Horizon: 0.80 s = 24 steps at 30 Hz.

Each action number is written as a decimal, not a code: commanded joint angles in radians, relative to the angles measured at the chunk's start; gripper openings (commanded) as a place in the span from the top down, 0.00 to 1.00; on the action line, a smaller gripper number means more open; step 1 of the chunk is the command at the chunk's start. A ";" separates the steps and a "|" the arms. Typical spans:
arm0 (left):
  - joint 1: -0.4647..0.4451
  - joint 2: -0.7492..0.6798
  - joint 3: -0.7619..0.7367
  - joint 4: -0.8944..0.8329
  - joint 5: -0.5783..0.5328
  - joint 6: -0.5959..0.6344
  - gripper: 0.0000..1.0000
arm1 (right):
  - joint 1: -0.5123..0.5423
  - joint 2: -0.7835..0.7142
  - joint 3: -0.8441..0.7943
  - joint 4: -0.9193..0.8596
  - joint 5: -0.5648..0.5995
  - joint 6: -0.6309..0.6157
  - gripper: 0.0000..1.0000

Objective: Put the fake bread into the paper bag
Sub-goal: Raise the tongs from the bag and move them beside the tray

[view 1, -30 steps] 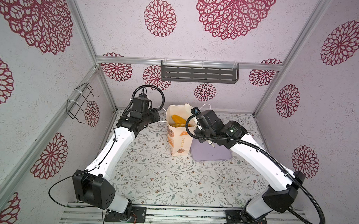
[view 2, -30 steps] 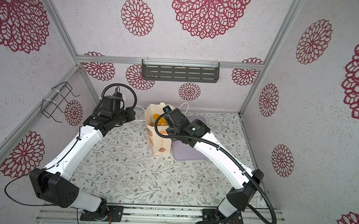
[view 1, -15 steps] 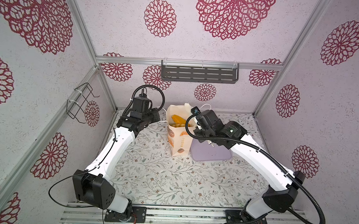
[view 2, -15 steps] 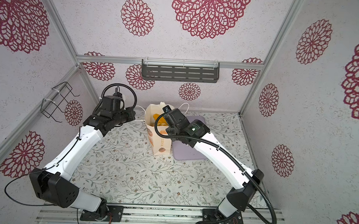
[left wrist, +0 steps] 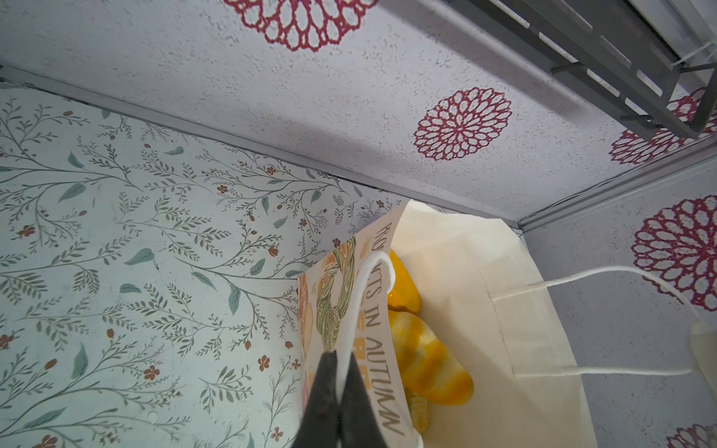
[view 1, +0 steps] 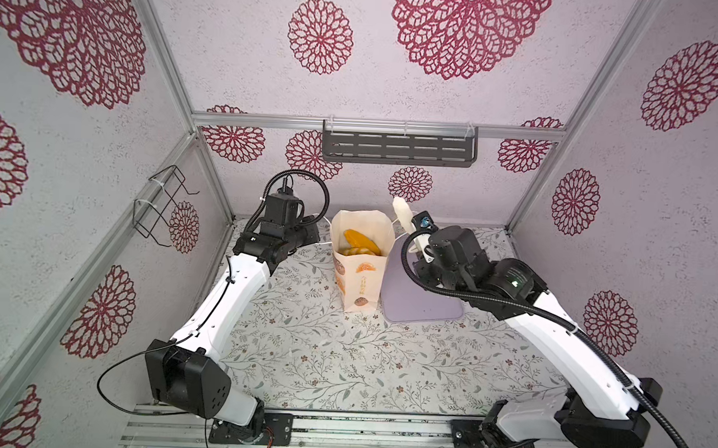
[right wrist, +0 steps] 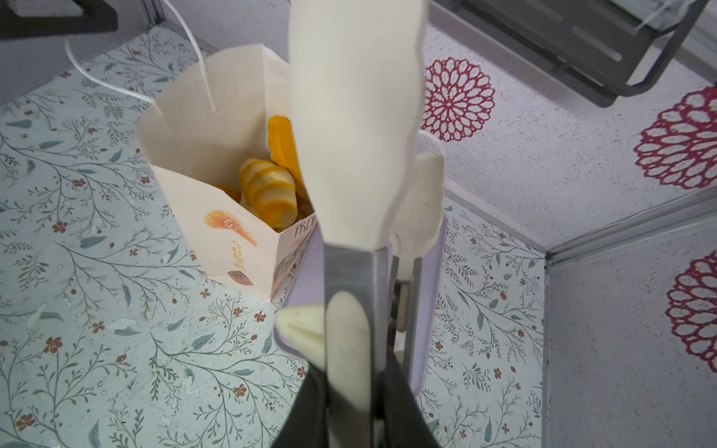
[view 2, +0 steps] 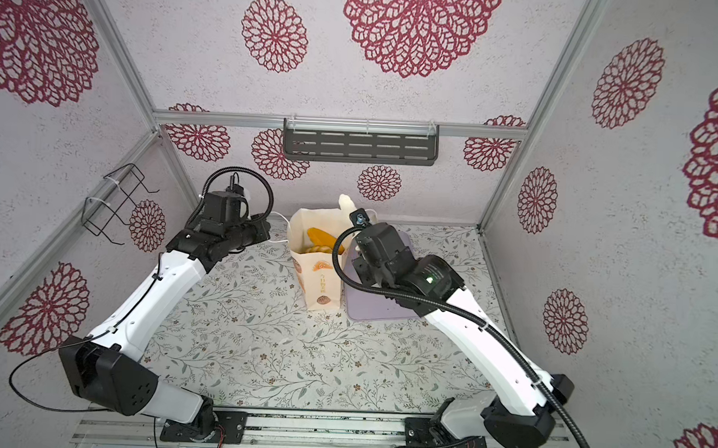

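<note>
Top view first: the flowered table [view 1: 301,355] carries the lilac tray [view 1: 420,306], lying flat and bare at 3 o'clock of the paper bag [view 1: 361,283] and just beside it. The bag stands upright toward 12 o'clock of the table's middle, its long axis vertical and its mouth open upward.

Inside the bag lies the fake bread [view 1: 360,244], piled below the rim. The right wrist view shows a striped roll [right wrist: 267,194] on top and a flatter orange piece [right wrist: 283,143] leaning against the far wall. The rest is hidden beneath them. No bread shows on the tray or the table, so I judge the loading done or all but done.

The right gripper [right wrist: 349,391] sits at 3 o'clock of the bag, over the tray, clamped shut on cream tongs [right wrist: 353,116]. Their blades are empty, and their tips rise at about 1 o'clock of the bag's mouth. The left gripper [left wrist: 340,358] is at 9 o'clock of the bag, jaws pinched tight on a white cord handle [left wrist: 368,279], which runs taut from the near wall. The second cord handle [left wrist: 582,275] shows beside the tongs, though whether it is looped at a blade tip I cannot tell for certain.

The mouth stands open between the two arms, each about equally near. Pulling on the left gripper's cord could, in my judgement, tip the bag toward that side.
</note>
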<state>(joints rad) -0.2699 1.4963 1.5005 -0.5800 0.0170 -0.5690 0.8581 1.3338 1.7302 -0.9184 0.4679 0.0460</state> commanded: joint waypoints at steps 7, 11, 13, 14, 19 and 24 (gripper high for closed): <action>0.004 -0.021 0.003 0.017 0.002 0.008 1.00 | -0.009 -0.091 -0.087 0.090 0.149 -0.010 1.00; 0.003 -0.026 0.004 0.018 0.003 0.007 1.00 | -0.081 -0.120 -0.174 0.132 0.152 -0.038 1.00; 0.003 -0.027 0.003 0.018 0.001 0.007 1.00 | -0.146 -0.136 -0.224 0.152 0.125 -0.043 1.00; 0.003 -0.027 0.003 0.018 0.001 0.007 1.00 | -0.176 -0.144 -0.249 0.165 0.111 -0.047 1.00; 0.002 -0.029 0.004 0.018 0.000 0.008 1.00 | -0.326 -0.189 -0.419 0.259 0.093 -0.109 1.00; 0.002 -0.027 0.003 0.017 -0.001 0.007 1.00 | -0.429 -0.185 -0.552 0.344 0.112 -0.165 1.00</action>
<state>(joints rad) -0.2695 1.4963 1.5005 -0.5800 0.0162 -0.5690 0.4591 1.1709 1.2057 -0.6880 0.5476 -0.0620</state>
